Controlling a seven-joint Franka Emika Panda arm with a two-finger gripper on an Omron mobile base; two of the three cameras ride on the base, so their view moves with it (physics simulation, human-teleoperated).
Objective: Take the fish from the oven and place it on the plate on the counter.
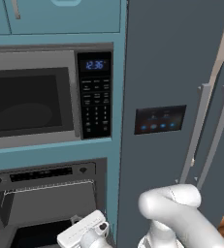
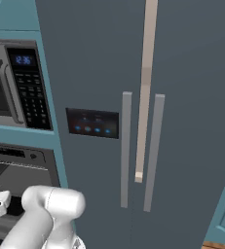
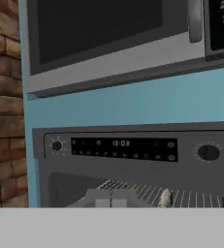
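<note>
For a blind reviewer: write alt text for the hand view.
An open grey wall oven with a black control strip and knobs; a small pale fish lies on its wire rack at the bottom of the picture. Above it, past a teal band, is a steel microwave, and a brick wall runs down the left side.

A microwave [image 1: 33,99] with a dark window sits in teal cabinetry [image 1: 60,17]; its keypad [image 1: 95,104] carries a blue clock [image 1: 94,65]. Beside it stands a grey fridge [image 2: 182,73] with two bar handles [image 2: 126,148] and a dark panel [image 2: 93,123]. A brick wall [image 3: 4,106] flanks the cabinetry.
</note>
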